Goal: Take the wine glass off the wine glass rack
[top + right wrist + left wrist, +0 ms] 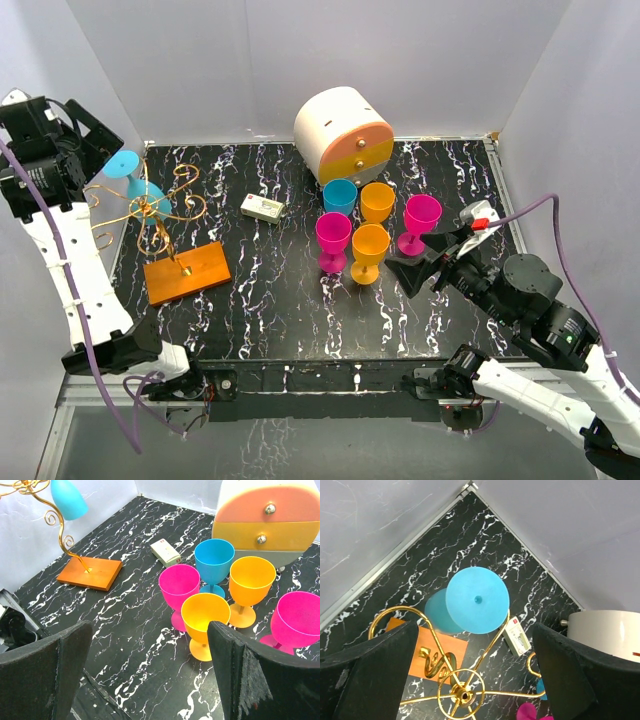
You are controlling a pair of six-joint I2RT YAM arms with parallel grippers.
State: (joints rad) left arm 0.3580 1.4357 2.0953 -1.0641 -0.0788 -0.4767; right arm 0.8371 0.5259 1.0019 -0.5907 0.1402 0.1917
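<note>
A light blue wine glass (133, 178) hangs upside down from the golden wire hooks of the wine glass rack (186, 272), which stands on an orange base plate at the left. In the left wrist view I look down on the glass's round foot (477, 600), with the rack's hub (463, 695) below it. My left gripper (85, 135) is open, high above the rack, the glass between and beyond its fingers (375, 672). My right gripper (430, 258) is open and empty at the right, near the standing glasses. The hanging glass also shows in the right wrist view (69, 498).
Several coloured glasses stand mid-table: blue (339, 196), two orange (377, 201) (369, 250), two pink (333, 239) (421, 220). A white-and-orange round drawer cabinet (342, 132) stands at the back. A small white box (263, 208) lies between rack and glasses. Walls close both sides.
</note>
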